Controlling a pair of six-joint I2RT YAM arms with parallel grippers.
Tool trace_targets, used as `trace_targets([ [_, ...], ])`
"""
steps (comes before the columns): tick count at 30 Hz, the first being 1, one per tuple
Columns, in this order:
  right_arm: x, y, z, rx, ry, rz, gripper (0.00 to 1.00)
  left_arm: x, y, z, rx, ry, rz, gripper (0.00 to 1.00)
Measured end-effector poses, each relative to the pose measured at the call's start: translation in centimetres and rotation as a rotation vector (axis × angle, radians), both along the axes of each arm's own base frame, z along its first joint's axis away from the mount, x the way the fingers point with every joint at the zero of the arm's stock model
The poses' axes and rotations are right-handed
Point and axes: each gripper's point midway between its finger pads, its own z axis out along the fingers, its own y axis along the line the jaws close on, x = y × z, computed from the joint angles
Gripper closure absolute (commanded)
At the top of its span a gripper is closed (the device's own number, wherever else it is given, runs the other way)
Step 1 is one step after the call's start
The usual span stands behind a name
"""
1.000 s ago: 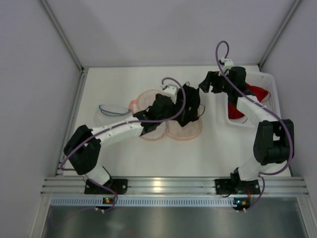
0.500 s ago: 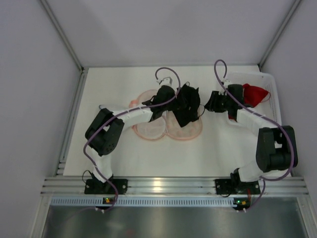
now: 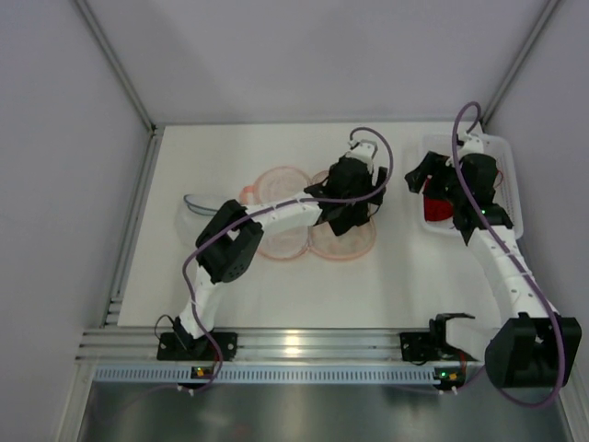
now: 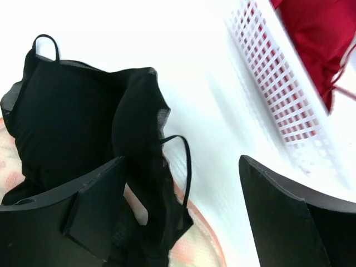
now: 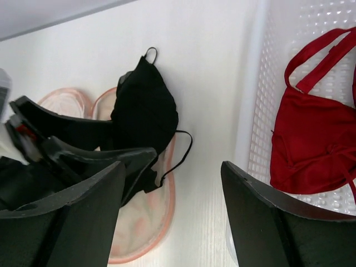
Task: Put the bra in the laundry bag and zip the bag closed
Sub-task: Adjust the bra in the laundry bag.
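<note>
The laundry bag (image 3: 279,180) lies open and flat on the surface, left of centre, its pink mesh halves spread side by side. The black bra (image 4: 72,111) rests on the right-hand half, folded on itself, not yet tucked inside. In the left wrist view its long axis runs from the upper left down toward the bottom centre, with one thin strap looping out to the right over the bag's pink edge.

The left fingers (image 4: 94,217) hang right over the bra and stand wide apart, gripping nothing. The bulk of the fabric lies ahead of the left-hand finger and partly beneath it. The gap between the two fingers holds only the trailing edge and the loose strap. To straddle the bra they would probably have to shift toward that left-hand side.

Further right, the right fingers (image 5: 72,222) are also spread wide and empty. They hover at the near wall of the white basket (image 5: 253,111), where a red garment (image 5: 311,139) lies. From them the bra lies off to the left. The left arm is plainly the nearer one for the pick.
</note>
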Motion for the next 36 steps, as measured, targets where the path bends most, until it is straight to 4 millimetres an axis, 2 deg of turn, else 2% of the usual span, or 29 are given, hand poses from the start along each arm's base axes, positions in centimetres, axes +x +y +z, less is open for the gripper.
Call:
trace_targets([
  [1,-0.1,0.0,0.4,-0.001,-0.008,-0.002,0.29,-0.1,-0.3,-0.4,0.028,-0.012,-0.003,0.23],
  [2,-0.2,-0.1,0.6,-0.003,-0.013,-0.005,0.29,-0.1,-0.3,-1.0,0.058,-0.021,-0.007,0.44],
  [4,-0.6,-0.3,0.7,-0.006,-0.008,-0.013,0.29,0.0,0.3,-2.2,0.123,-0.03,-0.017,0.66],
  [5,-0.7,-0.3,0.6,-0.008,-0.004,-0.015,0.29,0.1,0.5,-2.5,0.142,-0.032,-0.021,0.86],
  [8,-0.8,-0.4,0.4,-0.01,0.006,-0.022,0.29,0.6,1.6,-2.8,0.229,-0.082,-0.035,1.0],
  [10,-0.8,-0.4,0.4,-0.01,0.007,-0.022,0.29,0.5,2.6,-3.0,0.302,-0.121,-0.044,1.0],
  [14,-0.8,-0.3,0.1,-0.003,0.007,-0.022,0.29,-1.6,5.6,-2.7,0.462,-0.187,-0.092,1.0],
  [19,-1.0,0.3,-1.8,0.039,0.044,-0.011,0.3,-3.8,8.5,1.3,0.58,-0.319,-0.157,1.0],
  [23,-0.6,1.3,-3.5,0.101,0.072,0.012,0.3,-4.4,9.2,3.3,0.646,-0.402,-0.171,1.0],
  [26,-0.2,2.1,-5.0,0.156,0.105,0.029,0.3,-5.5,9.0,2.5,0.725,-0.434,-0.219,1.0],
  [28,0.1,2.7,-5.5,0.182,0.114,0.041,0.28,-6.8,8.6,0.9,0.781,-0.438,-0.274,0.99],
  [30,0.4,3.3,-5.7,0.205,0.115,0.05,0.27,-8.2,8.1,-0.9,0.83,-0.424,-0.334,0.83],
  [31,0.4,3.6,-5.8,0.216,0.117,0.055,0.26,-8.8,7.9,-2.0,0.856,-0.411,-0.363,0.73],
  [32,0.5,3.9,-5.8,0.226,0.117,0.061,0.26,-9.5,7.8,-3.0,0.877,-0.395,-0.393,0.48],
  [33,0.6,4.1,-5.7,0.235,0.116,0.065,0.25,-10.2,7.7,-3.7,0.889,-0.381,-0.417,0.4],
  [34,0.7,4.2,-5.7,0.242,0.115,0.067,0.24,-10.9,7.7,-4.3,0.891,-0.359,-0.436,0.17],
  [36,1.0,4.5,-5.8,0.256,0.114,0.075,0.22,-12.0,7.4,-4.8,0.872,-0.323,-0.456,0.07],
])
